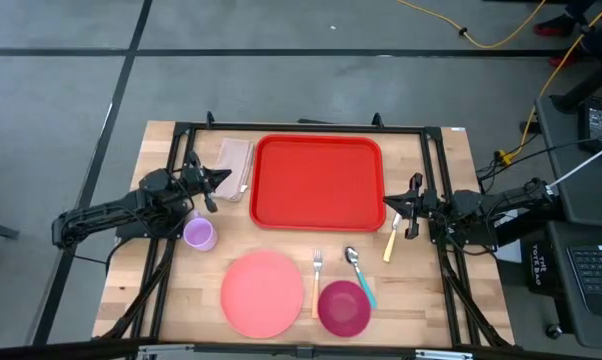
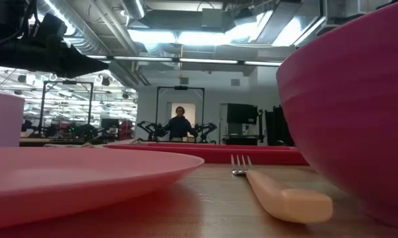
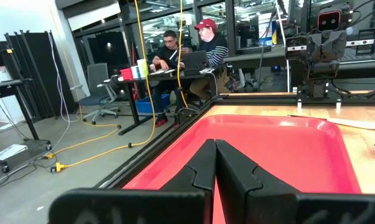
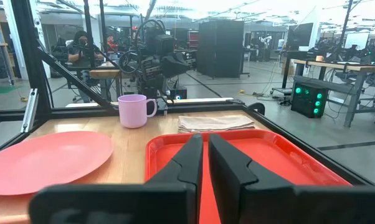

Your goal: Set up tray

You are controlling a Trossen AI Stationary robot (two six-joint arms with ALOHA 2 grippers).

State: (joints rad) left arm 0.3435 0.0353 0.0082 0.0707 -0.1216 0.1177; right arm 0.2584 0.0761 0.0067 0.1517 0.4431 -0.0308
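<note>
Between your two closed, empty grippers, left (image 1: 221,180) and right (image 1: 389,203), lay the flat red plastic tray (image 1: 318,181): light, stiff, probably best gripped by its low rim.

Low view: magenta bowl (image 2: 358,99) running off the frame edge, pink plate (image 2: 73,175) too. Tray (image 2: 212,153) showing only as a thin strip, to the right of left end effector (image 2: 86,63).

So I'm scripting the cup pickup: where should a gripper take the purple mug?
Probably by its rim wall, from straight above. The purple mug stands upright and open-topped beside the left gripper, whose fingers are shut; its handle faces the folded cloth, so grip the side away from it.
</note>
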